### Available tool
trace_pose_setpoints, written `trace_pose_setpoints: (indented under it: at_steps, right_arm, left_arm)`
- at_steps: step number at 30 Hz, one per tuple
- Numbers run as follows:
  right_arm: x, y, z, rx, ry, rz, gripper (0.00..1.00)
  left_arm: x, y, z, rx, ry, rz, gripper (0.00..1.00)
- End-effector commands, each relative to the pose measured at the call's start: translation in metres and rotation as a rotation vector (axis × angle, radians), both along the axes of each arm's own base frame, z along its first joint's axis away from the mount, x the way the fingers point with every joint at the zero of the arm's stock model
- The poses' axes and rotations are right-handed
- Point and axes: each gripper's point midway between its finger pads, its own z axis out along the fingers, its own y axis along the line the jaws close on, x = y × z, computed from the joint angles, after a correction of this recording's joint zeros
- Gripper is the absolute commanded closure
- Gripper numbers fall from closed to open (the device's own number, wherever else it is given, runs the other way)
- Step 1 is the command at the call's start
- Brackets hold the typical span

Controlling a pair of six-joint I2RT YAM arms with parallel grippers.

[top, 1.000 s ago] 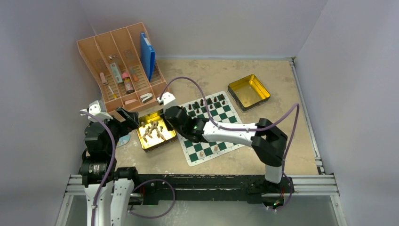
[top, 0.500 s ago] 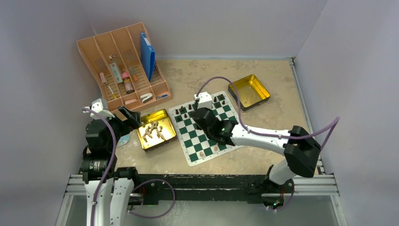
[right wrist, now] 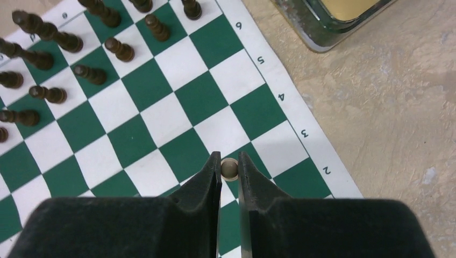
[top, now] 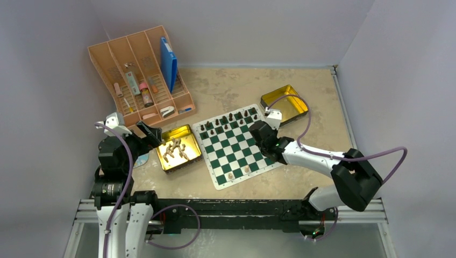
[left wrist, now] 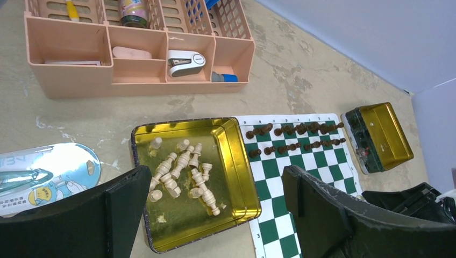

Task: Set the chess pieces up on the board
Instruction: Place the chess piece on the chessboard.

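- The right end effector (right wrist: 229,161) has its fingers drawn almost together, pinching a light chess piece (right wrist: 229,168) whose rounded top shows between the tips.
- That piece sits over the board (right wrist: 201,99) near its right border, by the printed row numbers. Whether its base touches the mat cannot be told.
- The left end effector (left wrist: 216,172) is spread wide and holds nothing. It hangs above a gold tin (left wrist: 228,156) on the bench (top: 242,86), just left of the board.
- In that tin, the remaining light chess pieces (left wrist: 183,172) lie tumbled on their sides, some touching each other.
- Two light pieces (top: 230,176) stand on the board's near rows, well apart from the pinched one.
- The dark chess pieces (right wrist: 88,72) stand in two rows along the far edge of the board, away from the right fingers.
- A second gold tin (top: 285,104) sits just beyond the board's far right corner, with the right arm's cable arching over it.
- A pink organizer tray (top: 140,75) stands at the far left of the bench, holding a blue box (top: 168,63), a stapler (left wrist: 185,60) and small items.
- A flat plastic packet (left wrist: 43,174) lies on the bench left of the tin.
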Motion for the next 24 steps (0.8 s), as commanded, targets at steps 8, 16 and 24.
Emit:
trace_pose_setpoints:
  at_steps: [8,16,24]
  right_arm:
    - [0.001,-0.029,0.010,0.076,-0.031,-0.221,0.84]
    - [0.002,-0.042,0.002,0.059,0.001,-0.286,0.84]
    - [-0.005,-0.052,-0.013,0.001,0.072,-0.354,0.85]
  left_arm:
    - [0.003,-0.008,0.014,0.018,-0.066,-0.045,0.07]
    - [0.001,-0.022,0.013,0.016,-0.063,-0.108,0.07]
    - [-0.004,-0.036,0.014,0.017,-0.067,-0.169,0.07]
